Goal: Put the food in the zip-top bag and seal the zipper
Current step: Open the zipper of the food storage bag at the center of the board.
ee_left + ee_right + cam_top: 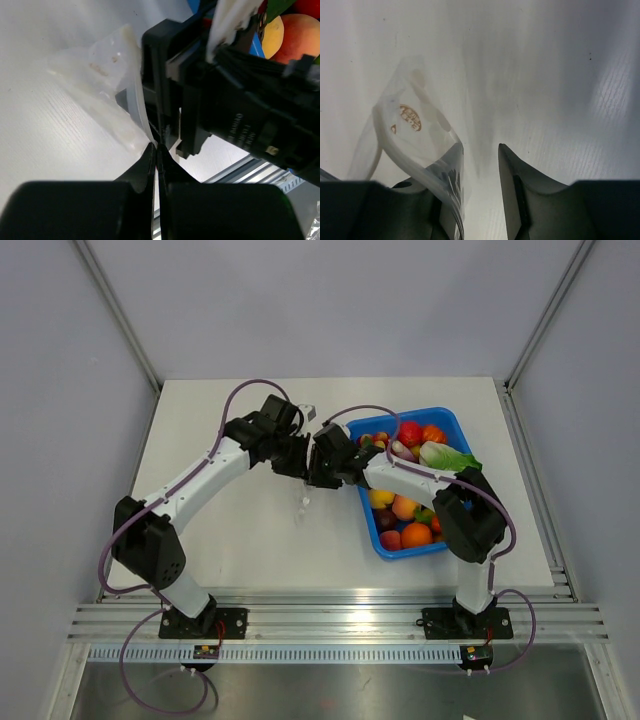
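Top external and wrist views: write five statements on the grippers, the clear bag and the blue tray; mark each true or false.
1. The left gripper is shut on the edge of the small clear crinkly plastic bag. True.
2. The right gripper has its fingers pressed together. False: the right gripper's fingers stand apart, the bag draped over one.
3. The blue plastic tray lies on the left arm's side. False: the tray lies on the right arm's side.
4. No fruit shows inside the bag. True.
5. The tray is empty. False: it holds round toy fruits.
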